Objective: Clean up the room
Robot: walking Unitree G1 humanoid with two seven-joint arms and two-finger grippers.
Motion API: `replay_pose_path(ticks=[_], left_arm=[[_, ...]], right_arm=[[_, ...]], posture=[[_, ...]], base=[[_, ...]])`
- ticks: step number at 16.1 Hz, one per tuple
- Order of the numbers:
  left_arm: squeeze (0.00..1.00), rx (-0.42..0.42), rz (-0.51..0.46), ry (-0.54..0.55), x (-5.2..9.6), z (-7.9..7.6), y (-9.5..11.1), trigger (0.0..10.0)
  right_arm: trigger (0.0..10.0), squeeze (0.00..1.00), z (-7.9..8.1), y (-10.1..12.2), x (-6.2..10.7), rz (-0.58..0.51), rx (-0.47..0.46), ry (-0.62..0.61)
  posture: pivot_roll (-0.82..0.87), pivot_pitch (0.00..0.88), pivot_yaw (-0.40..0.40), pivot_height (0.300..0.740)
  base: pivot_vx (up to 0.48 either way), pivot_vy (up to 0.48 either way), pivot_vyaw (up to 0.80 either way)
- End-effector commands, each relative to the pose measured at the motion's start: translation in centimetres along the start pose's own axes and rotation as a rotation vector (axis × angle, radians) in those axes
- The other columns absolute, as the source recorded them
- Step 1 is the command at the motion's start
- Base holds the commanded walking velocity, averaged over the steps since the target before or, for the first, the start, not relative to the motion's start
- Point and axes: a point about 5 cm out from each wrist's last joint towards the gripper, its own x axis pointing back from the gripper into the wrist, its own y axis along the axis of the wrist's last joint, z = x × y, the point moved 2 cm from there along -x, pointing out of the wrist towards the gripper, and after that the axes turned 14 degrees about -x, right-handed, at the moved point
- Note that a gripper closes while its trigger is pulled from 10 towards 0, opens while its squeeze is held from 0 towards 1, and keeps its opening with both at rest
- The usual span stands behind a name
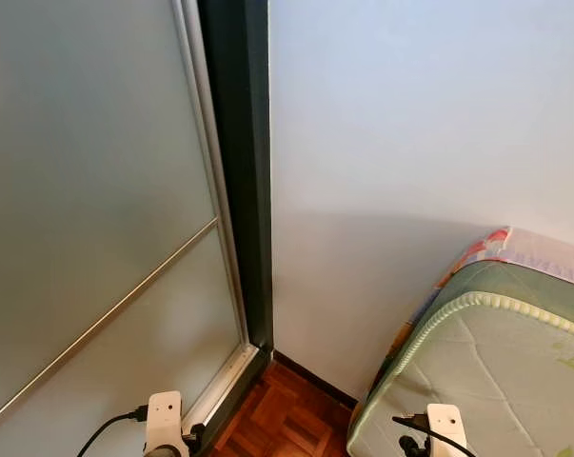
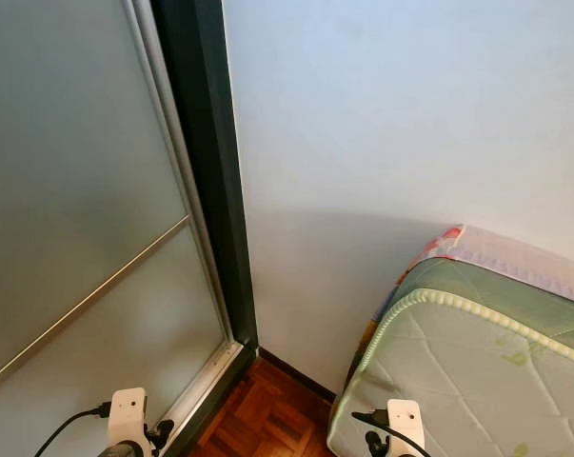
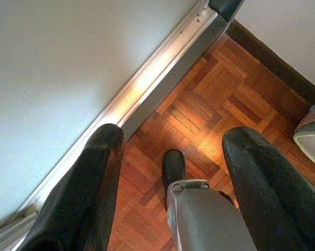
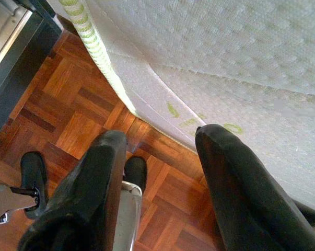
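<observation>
The plain white wall [image 1: 420,143] and frosted grey sliding door [image 1: 87,190] face the robot; a green-piped quilted mattress [image 1: 496,371] lies right, above reddish parquet floor [image 3: 199,120]. No clutter to tidy is visible. The mattress looks soft, bulky. Left tool [image 3: 170,172] and right tool [image 4: 160,172] hang spread, empty.

mattress [image 1: 486,371]: 1, lower right | frosted sliding door [image 1: 87,219]: 1, left half | dark door frame [image 1: 244,171]: 1, centre | white wall [image 1: 429,124]: 1, upper right | robot feet [image 3: 174,164]: 2
</observation>
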Motion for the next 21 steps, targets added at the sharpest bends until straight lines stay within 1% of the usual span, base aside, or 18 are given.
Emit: replay_pose_path(ticks=[1,7,8,11,16,21], left_arm=[[0.0,-0.201,-0.089,-0.187,0.36,-11.16,8.76,10.0],[0.0,-0.2,-0.089,-0.189,0.37,-11.2,8.74,10.0],[0.0,-0.186,-0.095,-0.184,0.33,-11.09,9.02,10.0],[0.0,-0.185,-0.098,-0.179,0.32,-11.02,9.15,10.0],[0.0,-0.21,-0.079,-0.165,0.36,-11.1,9.37,10.0],[0.0,-0.211,-0.075,-0.161,0.37,-11.1,9.4,10.0]], right_arm=[[10.0,0.0,0.99,2.12,-0.63,0.005,-0.13,-0.003],[10.0,0.0,0.96,2.06,-0.63,0.011,-0.126,-0.004],[10.0,0.0,1.2,2.39,-0.67,-0.012,-0.16,0.009],[10.0,0.0,1.25,2.47,-0.68,-0.016,-0.166,0.01],[10.0,0.0,1.28,2.55,-0.71,-0.011,-0.173,0.008],[10.0,0.0,1.27,2.58,-0.71,-0.012,-0.175,0.009]], posture=[[0.07,0.0,0.002,0.74],[0.07,0.0,0.001,0.74],[0.07,0.0,0.005,0.74],[0.07,0.0,0.007,0.74],[0.08,0.0,0.007,0.74],[0.08,0.0,0.006,0.74]], base=[[0.0,0.0,0.0],[0.0,0.0,0.0],[0.0,0.0,0.0],[0.0,0.0,0.0],[0.0,0.0,0.0],[0.0,0.0,0.0]])
